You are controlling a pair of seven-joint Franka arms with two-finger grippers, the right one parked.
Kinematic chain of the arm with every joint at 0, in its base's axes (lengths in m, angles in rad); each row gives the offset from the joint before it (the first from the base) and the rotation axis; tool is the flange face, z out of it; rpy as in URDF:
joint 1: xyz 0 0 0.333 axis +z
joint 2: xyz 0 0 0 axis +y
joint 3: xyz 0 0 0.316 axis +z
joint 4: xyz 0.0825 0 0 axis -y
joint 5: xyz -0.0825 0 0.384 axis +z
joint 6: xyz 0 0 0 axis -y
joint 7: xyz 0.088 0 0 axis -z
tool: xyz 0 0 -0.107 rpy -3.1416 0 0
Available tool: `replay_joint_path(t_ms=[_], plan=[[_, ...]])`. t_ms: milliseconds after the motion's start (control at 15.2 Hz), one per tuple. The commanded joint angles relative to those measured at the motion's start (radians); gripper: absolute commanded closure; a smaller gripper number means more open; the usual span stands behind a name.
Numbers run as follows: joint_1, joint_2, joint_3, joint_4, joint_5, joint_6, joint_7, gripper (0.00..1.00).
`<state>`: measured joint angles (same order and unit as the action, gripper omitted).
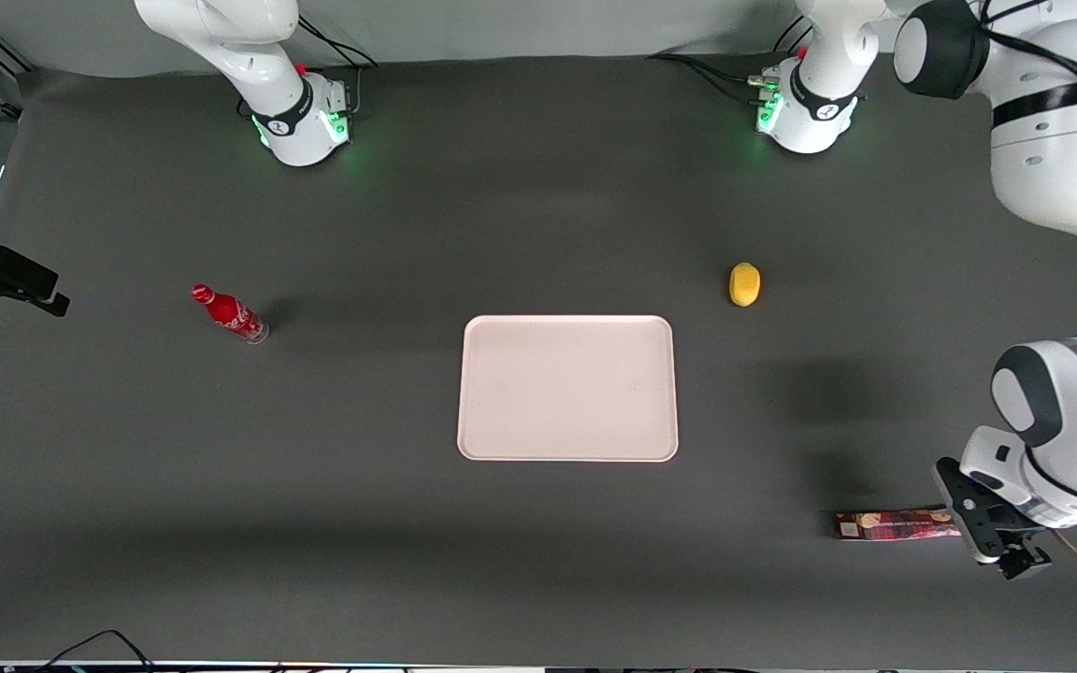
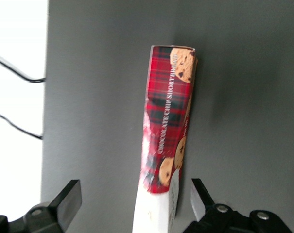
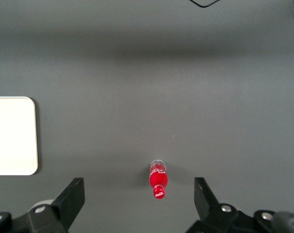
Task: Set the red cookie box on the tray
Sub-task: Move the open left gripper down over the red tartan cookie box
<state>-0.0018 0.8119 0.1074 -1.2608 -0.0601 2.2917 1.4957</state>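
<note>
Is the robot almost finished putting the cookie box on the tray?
Not yet. The red cookie box lies on the table, nearer the front camera than the tray, toward the working arm's end. The end effector is open, its fingers on either side of the box's white end, so a grab looks close. Lifting it, carrying it and setting it on the bare tray is all left.

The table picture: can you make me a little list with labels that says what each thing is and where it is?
red cookie box: flat on the table, toward the working arm's end, nearer the front camera than the tray
tray: mid-table, nothing on it
gripper: over the box's white end, jaws open, one each side
yellow object: beside the tray
red bottle: toward the parked arm's end
</note>
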Motion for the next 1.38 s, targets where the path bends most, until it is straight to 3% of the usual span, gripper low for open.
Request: replay_joint_path(t_ms=[0, 1183, 1249, 1315], plan=[[0.005, 0.046, -0.002, 0.037, -0.053, -0.009, 0.021, 0.00], [-0.007, 0.138, -0.003, 0.034, -0.046, 0.098, 0.072, 0.01], [-0.007, 0.139, -0.003, 0.034, -0.046, 0.100, 0.069, 0.06], [-0.007, 0.150, -0.003, 0.034, -0.046, 0.101, 0.070, 0.31]])
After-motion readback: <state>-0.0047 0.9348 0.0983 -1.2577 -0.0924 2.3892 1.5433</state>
